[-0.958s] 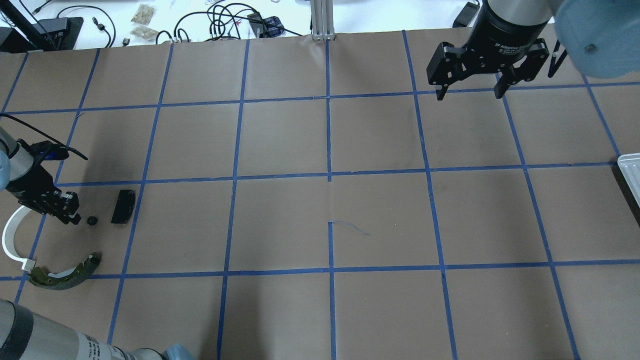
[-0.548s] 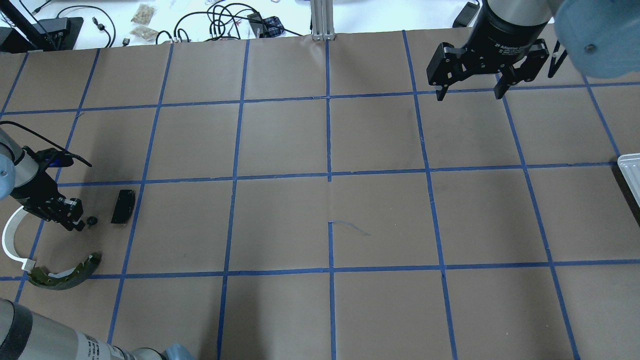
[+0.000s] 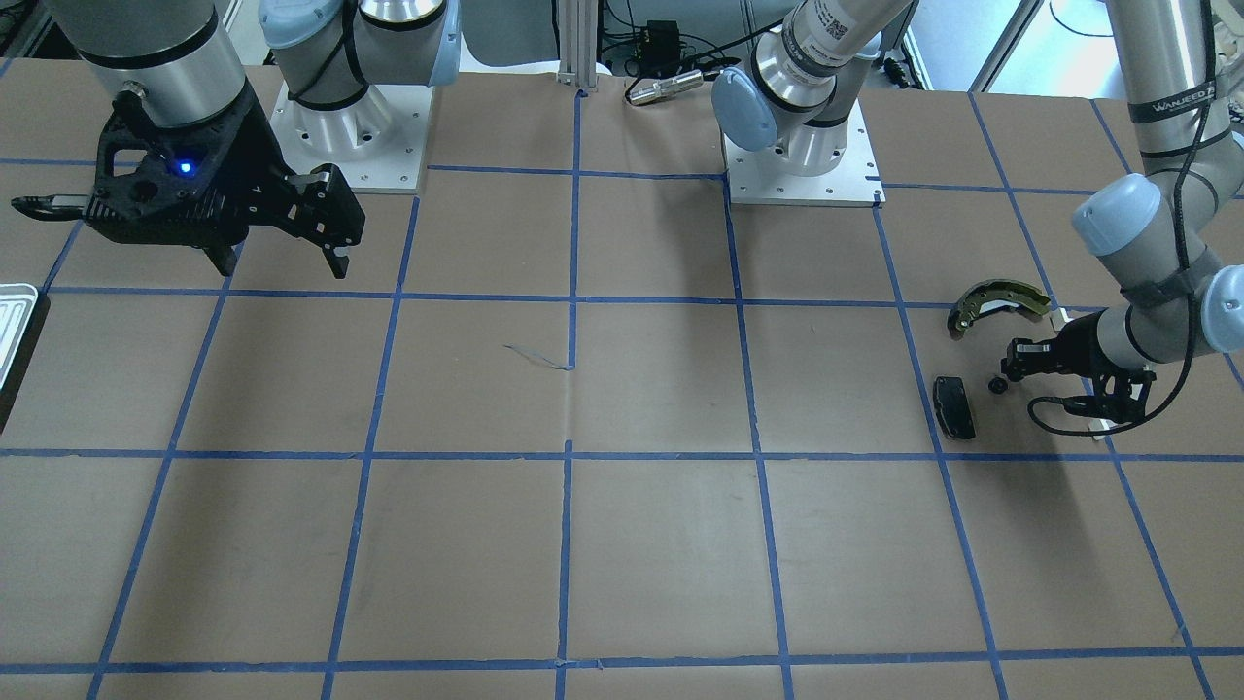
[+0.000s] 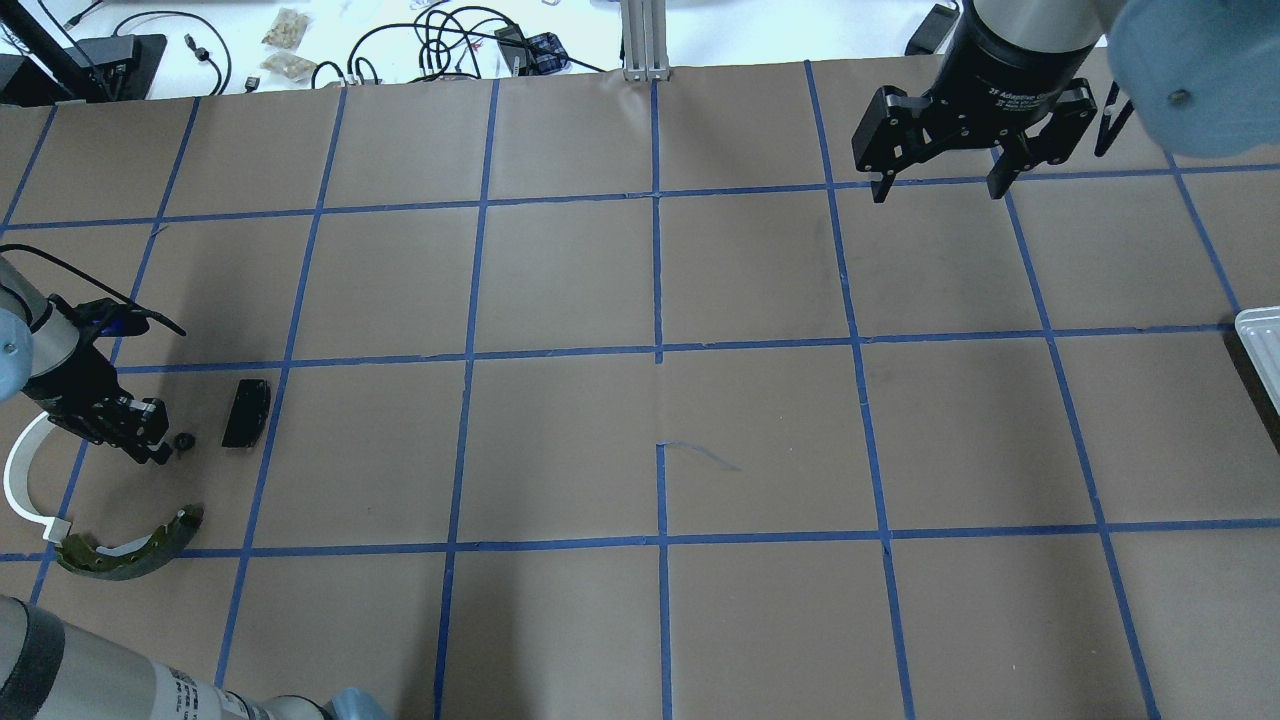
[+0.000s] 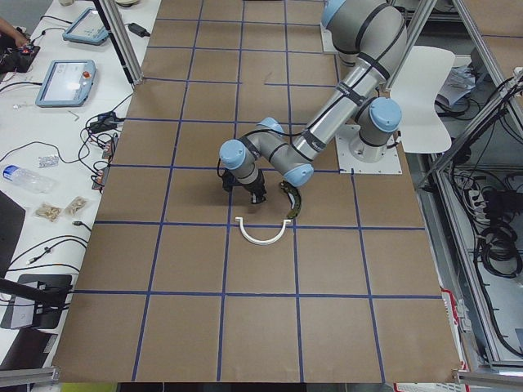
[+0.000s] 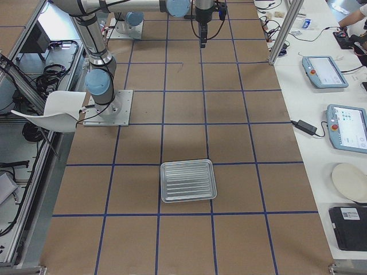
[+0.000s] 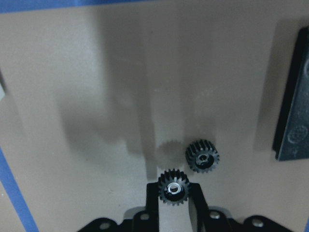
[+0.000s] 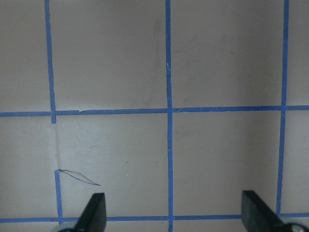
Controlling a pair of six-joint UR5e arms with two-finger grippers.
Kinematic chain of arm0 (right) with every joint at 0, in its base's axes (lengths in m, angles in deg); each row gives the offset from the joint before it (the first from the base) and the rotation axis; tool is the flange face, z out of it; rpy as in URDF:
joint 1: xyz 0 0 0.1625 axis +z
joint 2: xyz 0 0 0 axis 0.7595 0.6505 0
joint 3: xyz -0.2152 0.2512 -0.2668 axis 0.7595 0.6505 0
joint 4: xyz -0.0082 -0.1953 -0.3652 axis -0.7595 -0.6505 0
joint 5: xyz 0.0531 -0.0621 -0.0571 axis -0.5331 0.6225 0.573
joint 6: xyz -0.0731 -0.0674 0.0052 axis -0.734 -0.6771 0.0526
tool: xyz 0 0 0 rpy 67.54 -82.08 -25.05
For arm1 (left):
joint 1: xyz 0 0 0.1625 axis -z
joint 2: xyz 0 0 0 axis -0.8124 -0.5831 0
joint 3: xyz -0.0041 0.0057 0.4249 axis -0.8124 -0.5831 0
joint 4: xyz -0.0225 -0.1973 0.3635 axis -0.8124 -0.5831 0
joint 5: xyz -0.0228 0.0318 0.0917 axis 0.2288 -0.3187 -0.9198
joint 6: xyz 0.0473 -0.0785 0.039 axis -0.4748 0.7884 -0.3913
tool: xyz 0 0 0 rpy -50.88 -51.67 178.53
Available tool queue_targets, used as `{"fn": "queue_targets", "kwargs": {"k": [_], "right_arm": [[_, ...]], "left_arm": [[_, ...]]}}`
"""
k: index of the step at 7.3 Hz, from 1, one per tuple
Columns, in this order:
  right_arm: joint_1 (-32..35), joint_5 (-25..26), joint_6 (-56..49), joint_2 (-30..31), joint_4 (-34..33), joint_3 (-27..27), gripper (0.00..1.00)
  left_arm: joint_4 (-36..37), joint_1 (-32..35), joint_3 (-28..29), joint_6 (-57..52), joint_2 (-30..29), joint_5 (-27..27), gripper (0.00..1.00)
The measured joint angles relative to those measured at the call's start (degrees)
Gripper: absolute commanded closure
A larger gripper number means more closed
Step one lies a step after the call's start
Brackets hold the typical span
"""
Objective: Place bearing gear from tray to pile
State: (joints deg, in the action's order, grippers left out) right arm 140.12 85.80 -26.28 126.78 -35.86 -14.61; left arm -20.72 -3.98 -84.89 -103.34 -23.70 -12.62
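My left gripper (image 7: 174, 182) is shut on a small black bearing gear (image 7: 174, 189) and holds it just above the paper; its shadow falls ahead. A second black gear (image 7: 202, 155) lies on the table right beside it, and it shows in the overhead view (image 4: 184, 441) next to the left gripper (image 4: 152, 446). The pile around them holds a black brake pad (image 4: 246, 412), a white arc (image 4: 14, 490) and a brake shoe (image 4: 130, 548). The silver tray (image 6: 188, 180) sits far off and looks bare. My right gripper (image 4: 936, 186) hangs open and empty at the far right.
The table is brown paper with a blue tape grid (image 4: 658, 350). The tray's corner (image 4: 1262, 340) shows at the overhead view's right edge. Cables and small bags lie beyond the table's far edge (image 4: 440, 40).
My left gripper shifted slightly toward the near side beside the lying gear, then held still. The gear on the table and the right arm have not moved.
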Motion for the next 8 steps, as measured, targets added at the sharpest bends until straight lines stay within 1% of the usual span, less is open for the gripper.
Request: {"fn": "queue_targets", "kwargs": {"k": [2,3,4,6,7,8], "right_arm": [[0.00,-0.01,0.00,0.02,0.00,0.00,0.00],[0.00,-0.01,0.00,0.04,0.00,0.00,0.00],[0.01,-0.01,0.00,0.03,0.00,0.00,0.00],[0.04,-0.01,0.00,0.01,0.00,-0.04,0.00],[0.07,-0.01,0.00,0.01,0.00,-0.03,0.00],[0.08,-0.01,0.00,0.00,0.00,-0.03,0.00]], "left_arm": [[-1.02,0.36,0.54,0.19,0.76,-0.05,0.00],[-2.84,1.10,1.55,0.49,1.83,0.07,0.00],[-6.50,2.87,4.30,1.66,3.29,0.50,0.00],[-17.37,11.12,13.62,11.27,7.19,3.83,0.00],[-21.44,15.88,17.64,16.31,9.15,5.31,0.00],[-23.97,20.91,20.70,21.77,10.92,6.01,0.00]]}}
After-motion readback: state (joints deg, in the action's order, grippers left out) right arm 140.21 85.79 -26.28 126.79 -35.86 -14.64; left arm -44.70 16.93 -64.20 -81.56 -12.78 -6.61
